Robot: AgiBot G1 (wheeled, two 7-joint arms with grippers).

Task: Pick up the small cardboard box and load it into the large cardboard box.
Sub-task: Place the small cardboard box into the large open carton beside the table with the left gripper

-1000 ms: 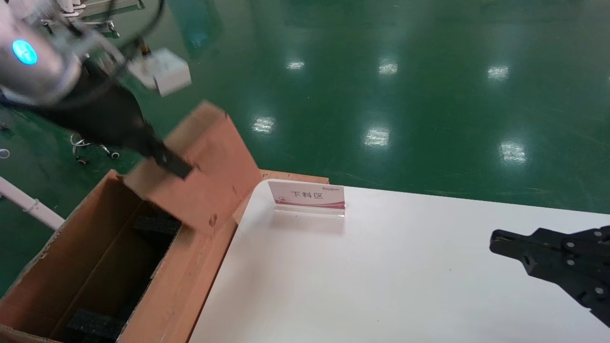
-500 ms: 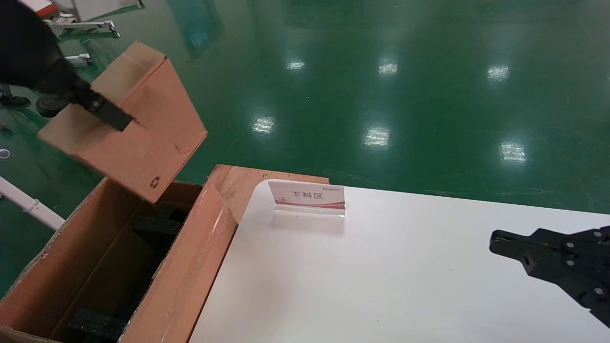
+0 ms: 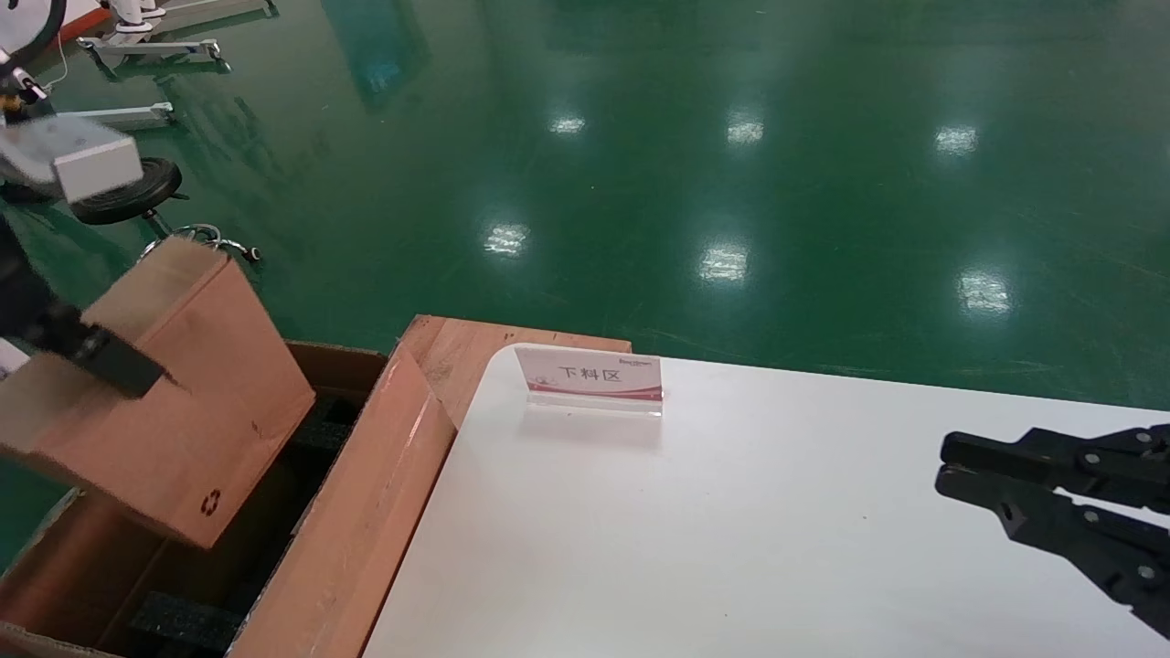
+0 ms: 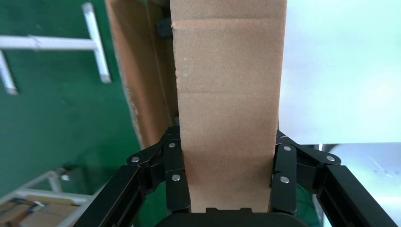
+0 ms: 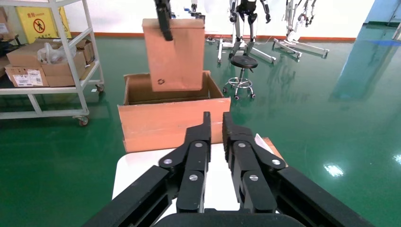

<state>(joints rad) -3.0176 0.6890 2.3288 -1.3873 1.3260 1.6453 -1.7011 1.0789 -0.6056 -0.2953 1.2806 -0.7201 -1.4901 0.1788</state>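
My left gripper (image 3: 128, 370) is shut on the small cardboard box (image 3: 192, 420), gripping its broad faces. It holds the box tilted, with the lower corner bearing the recycling mark hanging over the open large cardboard box (image 3: 366, 512). One black finger (image 3: 110, 361) lies across the small box's face; the other is hidden behind it. The right wrist view shows the small box (image 5: 174, 56) hanging above the large box (image 5: 170, 120). My right gripper (image 3: 946, 461) hovers over the white table, fingers slightly apart and empty.
The white table (image 3: 686, 530) borders the large box and carries a small sign stand (image 3: 590, 373). A wooden board (image 3: 475, 343) lies at the table's far corner. Black foam pads (image 3: 183, 621) sit inside the large box. A stool (image 3: 123, 187) stands on the green floor.
My left gripper has carried the small box leftward and up, so it now hangs over the large box. My right gripper's fingers have parted slightly.
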